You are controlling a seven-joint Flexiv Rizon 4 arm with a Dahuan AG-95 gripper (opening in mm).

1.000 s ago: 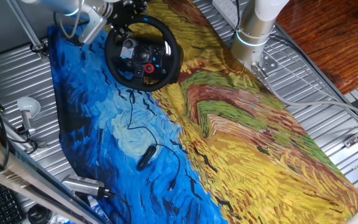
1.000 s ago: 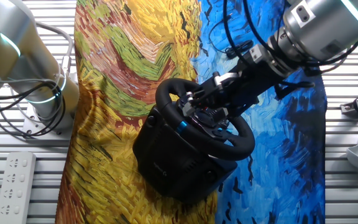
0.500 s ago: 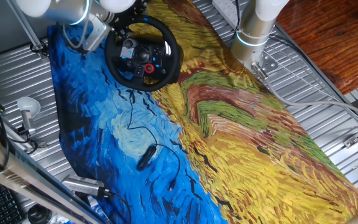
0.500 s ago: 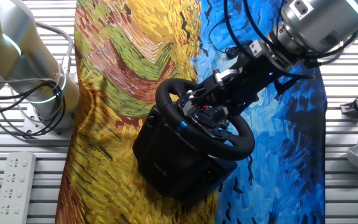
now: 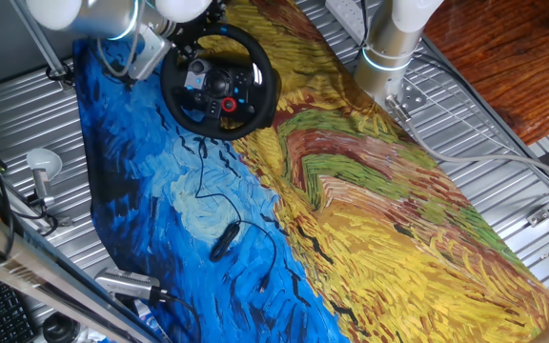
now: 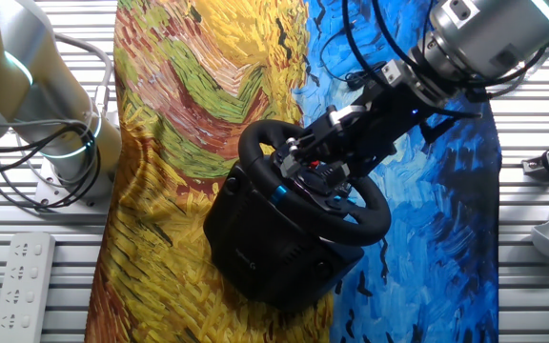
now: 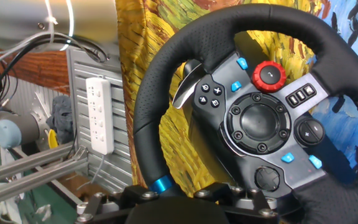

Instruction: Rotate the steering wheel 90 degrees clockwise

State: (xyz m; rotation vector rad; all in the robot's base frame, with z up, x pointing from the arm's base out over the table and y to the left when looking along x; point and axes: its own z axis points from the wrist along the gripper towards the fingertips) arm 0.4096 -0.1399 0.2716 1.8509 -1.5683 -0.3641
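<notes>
Painted cloth (image 5: 379, 210), small black corded device (image 5: 223, 240), white power strip (image 7: 99, 115).

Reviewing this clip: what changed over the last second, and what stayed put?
The arm swung a little over the first half second: its wrist shifted while the gripper stayed at the wheel rim. Since then nothing visibly moved. The wheel's red button sits in the same spot, so no clear rotation. The small black device and its cable, and the cloth, are unchanged.

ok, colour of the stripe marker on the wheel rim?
Blue: a narrow band on the steering wheel rim, clearest in the hand view.
</notes>
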